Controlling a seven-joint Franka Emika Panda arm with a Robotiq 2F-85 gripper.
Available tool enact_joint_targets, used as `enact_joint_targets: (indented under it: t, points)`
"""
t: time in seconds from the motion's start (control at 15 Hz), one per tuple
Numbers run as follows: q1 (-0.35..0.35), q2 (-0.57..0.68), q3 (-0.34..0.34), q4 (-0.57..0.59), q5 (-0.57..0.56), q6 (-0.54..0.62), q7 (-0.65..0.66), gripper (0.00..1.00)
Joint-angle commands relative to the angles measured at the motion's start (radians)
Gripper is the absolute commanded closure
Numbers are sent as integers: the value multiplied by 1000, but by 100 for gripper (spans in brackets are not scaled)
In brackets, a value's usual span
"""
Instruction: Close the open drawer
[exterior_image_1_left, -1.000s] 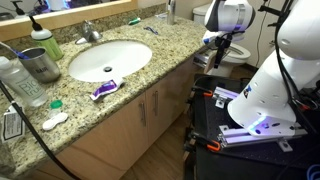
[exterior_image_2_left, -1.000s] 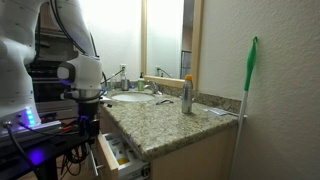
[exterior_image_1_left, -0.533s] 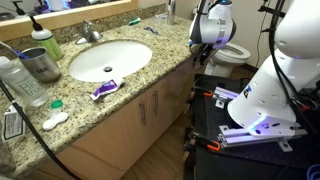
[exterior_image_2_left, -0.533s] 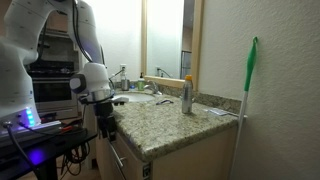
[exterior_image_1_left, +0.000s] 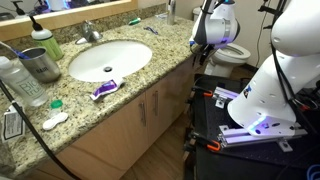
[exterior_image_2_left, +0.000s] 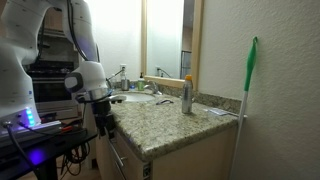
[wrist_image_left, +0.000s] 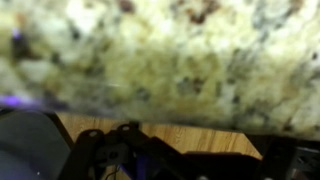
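The drawer (exterior_image_2_left: 122, 160) sits under the front edge of the granite table (exterior_image_2_left: 165, 122) and still stands slightly open, so the closing push is not quite done. The end effector (exterior_image_2_left: 103, 127) hangs just beside that edge; its jaws are wide open. The next move calls for pushing the drawer fully shut and checking that no gap remains.

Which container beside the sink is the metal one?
The shiny silver cup, open at the top. The green container behind it and the clear bottle in front of it are not metallic.
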Motion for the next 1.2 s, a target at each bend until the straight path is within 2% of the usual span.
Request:
enact_joint_targets:
  t: [0.0, 0.13, 0.2, 0.33, 0.47, 0.6, 0.67, 0.8, 0.87, 1.0, 1.13]
  points:
    - [-123, -118, 20, -20, -156, -89, -150, 0]
    - [-234, -170, 47, -31, -272, -149, -221, 0]
    - [-301, -184, 82, -25, -336, -177, -245, 0]
    - [-450, -204, 206, -44, -428, -226, -272, 0]
    - [-599, -160, 348, -33, -441, -251, -354, 0]
    - [-737, -119, 451, -18, -450, -307, -440, 0]
    - [-544, -147, 326, -22, -269, -262, -479, 0]
    - [-620, -123, 387, -20, -268, -280, -533, 0]
    - [-605, -135, 367, -19, -271, -285, -521, 0]
    - [-508, -175, 272, -31, -202, -289, -555, 0]
    - [-333, -193, 89, -35, -168, -301, -584, 0]
